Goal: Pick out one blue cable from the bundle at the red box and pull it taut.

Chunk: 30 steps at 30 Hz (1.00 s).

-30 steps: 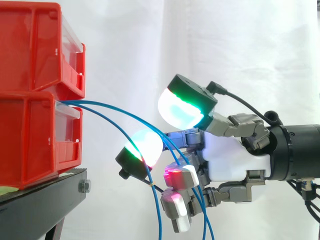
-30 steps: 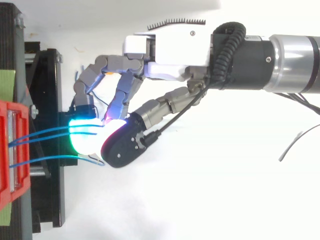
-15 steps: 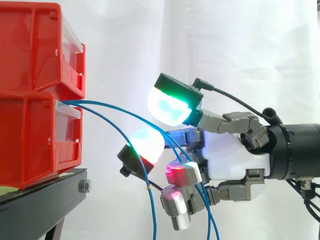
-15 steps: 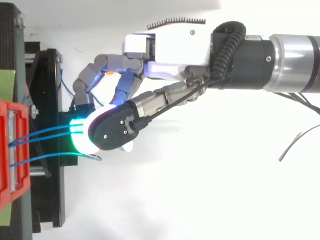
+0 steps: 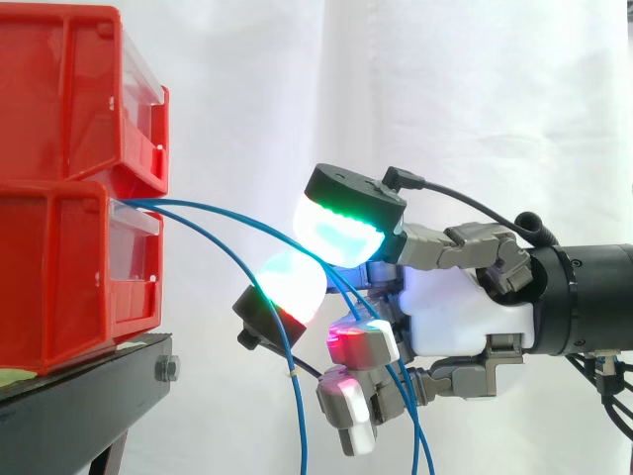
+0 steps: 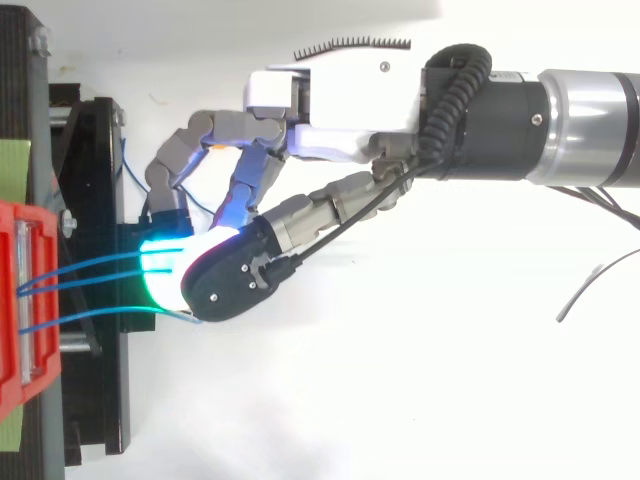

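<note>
Several thin blue cables (image 5: 188, 204) leave the front of the lower red bin (image 5: 59, 277), arc to the right and hang down. The hand (image 5: 465, 317) reaches in from the right at the cables' bend. Its thumb pad (image 5: 341, 233) glows green and white and presses down towards a finger pad (image 5: 292, 282), with cable strands running between the two. Other fingers curl below, glowing red, with strands passing beside them. From above, the cables (image 6: 100, 315) run from the bin (image 6: 15, 300) under the hand (image 6: 340, 95) and vanish beneath the thumb.
A second red bin (image 5: 69, 89) is stacked on the lower one. Both rest on a black stand (image 5: 79, 396) at the left. A white curtain hangs behind, and a loose grey wire (image 6: 585, 290) lies at the right of the top view.
The thumb moved a little further out over the cables, then lowered slightly towards the finger pad below. The left hanging strand shifted slightly left, the other two slightly right. The arm has stayed in place.
</note>
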Each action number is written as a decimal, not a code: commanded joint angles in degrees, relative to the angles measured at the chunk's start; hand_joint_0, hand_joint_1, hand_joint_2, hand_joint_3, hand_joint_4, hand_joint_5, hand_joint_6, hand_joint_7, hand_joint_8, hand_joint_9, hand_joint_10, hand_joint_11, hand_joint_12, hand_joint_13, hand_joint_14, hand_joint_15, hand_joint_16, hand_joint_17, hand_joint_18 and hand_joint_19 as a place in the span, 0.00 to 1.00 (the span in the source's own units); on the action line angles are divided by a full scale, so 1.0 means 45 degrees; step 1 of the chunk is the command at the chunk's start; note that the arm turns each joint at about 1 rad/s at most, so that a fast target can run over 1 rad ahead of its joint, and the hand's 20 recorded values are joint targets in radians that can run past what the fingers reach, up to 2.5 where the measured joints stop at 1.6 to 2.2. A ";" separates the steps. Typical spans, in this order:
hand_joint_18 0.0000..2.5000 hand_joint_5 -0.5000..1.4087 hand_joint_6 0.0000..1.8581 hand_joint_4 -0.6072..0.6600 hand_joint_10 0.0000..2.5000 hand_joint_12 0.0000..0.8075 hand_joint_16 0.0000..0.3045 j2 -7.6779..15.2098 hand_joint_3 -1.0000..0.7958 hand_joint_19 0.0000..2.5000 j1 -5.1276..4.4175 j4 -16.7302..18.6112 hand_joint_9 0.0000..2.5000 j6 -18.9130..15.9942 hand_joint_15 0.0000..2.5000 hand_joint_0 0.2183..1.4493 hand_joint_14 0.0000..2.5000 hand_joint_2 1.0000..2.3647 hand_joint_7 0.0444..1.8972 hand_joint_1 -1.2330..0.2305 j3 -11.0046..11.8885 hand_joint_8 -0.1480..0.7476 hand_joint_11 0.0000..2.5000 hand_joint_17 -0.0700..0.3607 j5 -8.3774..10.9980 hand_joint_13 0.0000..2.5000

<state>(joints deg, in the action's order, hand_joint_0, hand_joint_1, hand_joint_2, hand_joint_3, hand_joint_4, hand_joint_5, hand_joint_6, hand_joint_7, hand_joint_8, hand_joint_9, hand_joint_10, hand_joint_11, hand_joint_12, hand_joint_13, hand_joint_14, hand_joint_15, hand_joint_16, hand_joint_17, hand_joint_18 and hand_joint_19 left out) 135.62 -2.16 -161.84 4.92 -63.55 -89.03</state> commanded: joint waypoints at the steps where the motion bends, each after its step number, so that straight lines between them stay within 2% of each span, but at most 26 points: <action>1: 0.31 0.18 0.50 0.47 0.01 0.39 0.16 -0.0001 0.38 0.30 -0.0009 -0.0012 0.48 0.0000 0.30 0.33 0.01 0.01 0.46 0.34 0.0000 0.41 0.38 0.41 0.0000 0.40; 6: 0.31 0.18 0.50 0.44 0.01 0.38 0.16 -0.0001 0.35 0.29 -0.0009 -0.0051 0.48 0.0000 0.29 0.37 0.01 0.01 0.49 0.28 0.0000 0.40 0.38 0.41 0.0000 0.40; 10: 0.31 0.18 0.51 0.39 0.01 0.37 0.15 -0.0001 0.28 0.27 0.0011 -0.0051 0.48 0.0000 0.29 0.41 0.01 0.00 0.49 0.25 0.0000 0.40 0.38 0.40 0.0000 0.40; 19: 0.30 0.19 0.51 0.37 0.01 0.35 0.12 -0.0001 0.28 0.25 0.0011 -0.0051 0.50 0.0000 0.29 0.40 0.01 0.00 0.52 0.20 0.0000 0.39 0.38 0.36 0.0000 0.41; 21: 0.30 0.19 0.51 0.37 0.01 0.35 0.12 -0.0001 0.28 0.25 0.0011 -0.0051 0.50 0.0000 0.29 0.39 0.01 0.00 0.52 0.20 0.0000 0.39 0.38 0.35 0.0000 0.40; 23: 0.29 0.20 0.51 0.42 0.01 0.35 0.12 -0.0001 0.28 0.26 0.0030 -0.0051 0.51 0.0000 0.29 0.32 0.01 0.00 0.49 0.17 0.0000 0.39 0.38 0.35 0.0000 0.40; 26: 0.29 0.20 0.51 0.45 0.01 0.37 0.13 -0.0001 0.28 0.25 0.0030 -0.0051 0.51 -0.0020 0.29 0.26 0.01 0.00 0.48 0.12 0.0000 0.40 0.38 0.37 -0.0020 0.41; 30: 0.29 0.20 0.51 0.45 0.01 0.37 0.14 -0.0001 0.28 0.25 0.0030 -0.0051 0.50 0.0000 0.29 0.24 0.01 0.00 0.48 0.11 0.0000 0.41 0.38 0.38 -0.0039 0.41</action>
<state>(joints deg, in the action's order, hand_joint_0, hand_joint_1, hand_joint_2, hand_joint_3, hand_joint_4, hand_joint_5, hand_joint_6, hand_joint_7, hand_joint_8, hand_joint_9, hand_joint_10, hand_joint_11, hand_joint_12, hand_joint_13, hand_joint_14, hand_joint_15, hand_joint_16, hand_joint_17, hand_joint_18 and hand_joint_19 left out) 135.62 -2.04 -162.07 4.86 -63.55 -89.17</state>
